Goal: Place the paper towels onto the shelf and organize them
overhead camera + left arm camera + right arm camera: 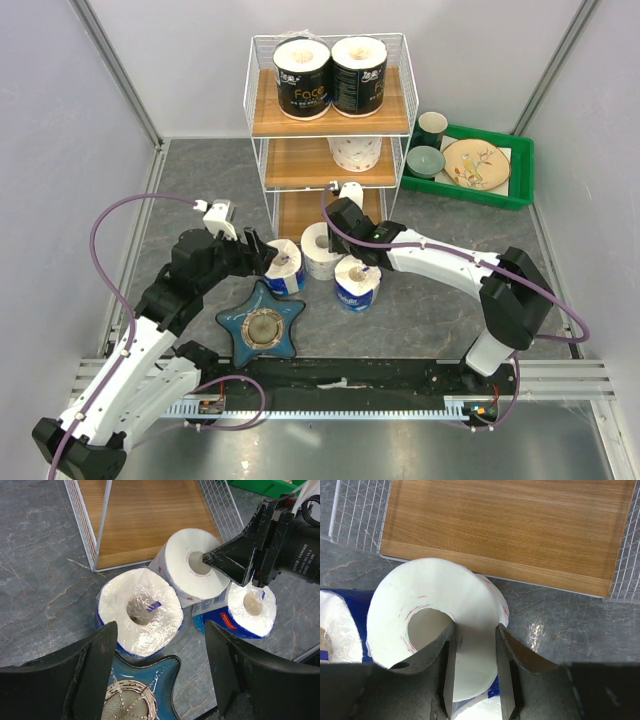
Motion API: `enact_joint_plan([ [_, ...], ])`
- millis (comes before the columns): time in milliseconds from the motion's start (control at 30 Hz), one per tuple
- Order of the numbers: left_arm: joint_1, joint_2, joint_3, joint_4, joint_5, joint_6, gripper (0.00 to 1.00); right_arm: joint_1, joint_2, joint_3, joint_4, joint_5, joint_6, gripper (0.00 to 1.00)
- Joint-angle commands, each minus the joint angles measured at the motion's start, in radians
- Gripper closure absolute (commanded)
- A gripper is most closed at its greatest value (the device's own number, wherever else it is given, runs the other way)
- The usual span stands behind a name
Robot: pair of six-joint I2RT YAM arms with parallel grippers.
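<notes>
Right fingers (446,675) straddling white roll (470,600) wall, its base hidden

Looks like a robotics lab test cell, not a home. Walled in by plain pale panels (60,120) on slanting metal struts (118,75), over a grey stone-patterned tabletop (200,180). Has a left arm (150,345) and a right arm (440,262), white and black, bolted to a black rail (340,378) at the near edge, with purple cables (150,198) looping off them. Holds a few household props: a white wire shelf (295,162), wrapped paper towels (302,75), a green tray (470,196) of dishes (475,163), a blue star-shaped dish (262,322).
</notes>
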Motion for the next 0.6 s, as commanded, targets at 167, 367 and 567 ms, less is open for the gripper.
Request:
enact_joint_plan([
  [167, 0.015, -0.013, 0.003, 0.018, 0.022, 0.011, 0.23, 0.022, -0.135, 0.028, 0.039, 0.040, 0.000, 0.70],
  [367, 0.022, -0.013, 0.003, 0.020, 0.020, 0.011, 0.23, 0.031, -0.223, 0.060, 0.037, 0.013, -0.008, 0.70],
  [567, 0.033, -0.020, 0.003, 0.018, 0.012, 0.003, 0.23, 0.051, -0.277, 0.132, -0.004, 0.010, -0.034, 0.70],
])
